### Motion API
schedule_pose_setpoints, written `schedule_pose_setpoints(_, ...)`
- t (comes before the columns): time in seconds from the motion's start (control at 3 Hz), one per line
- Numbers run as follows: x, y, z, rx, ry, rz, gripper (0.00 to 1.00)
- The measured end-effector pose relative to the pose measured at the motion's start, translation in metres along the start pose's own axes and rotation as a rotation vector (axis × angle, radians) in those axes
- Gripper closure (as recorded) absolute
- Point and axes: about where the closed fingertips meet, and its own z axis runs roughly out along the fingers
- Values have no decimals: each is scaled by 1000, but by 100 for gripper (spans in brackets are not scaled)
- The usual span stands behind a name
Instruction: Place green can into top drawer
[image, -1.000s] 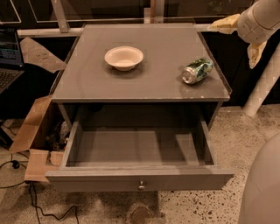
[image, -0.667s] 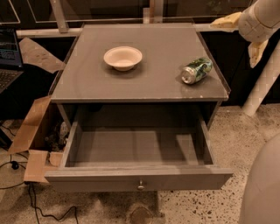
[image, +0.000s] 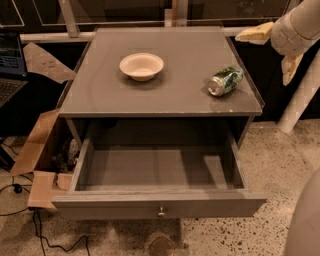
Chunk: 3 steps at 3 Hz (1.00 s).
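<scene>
The green can (image: 226, 80) lies on its side on the grey cabinet top (image: 165, 85), near the right edge. The top drawer (image: 159, 206) is pulled wide open below, its inside bare and its small round knob (image: 161, 212) at the front centre. My gripper (image: 263, 58) hangs at the upper right, beyond the cabinet's right edge, above and to the right of the can and not touching it. Its two cream fingers (image: 255, 34) are spread apart and hold nothing.
A cream round bowl (image: 141, 66) sits on the cabinet top left of centre. An open cardboard box (image: 42, 160) and cables lie on the floor at the left. A laptop (image: 10, 65) is at far left. A white post (image: 300, 100) stands at the right.
</scene>
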Motion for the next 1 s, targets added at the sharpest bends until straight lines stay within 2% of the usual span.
schedule_pose_setpoints(0.67,73,3,15,6,184,-96,0)
schedule_pose_setpoints(1.0,96,21,24,3,235,-135,0)
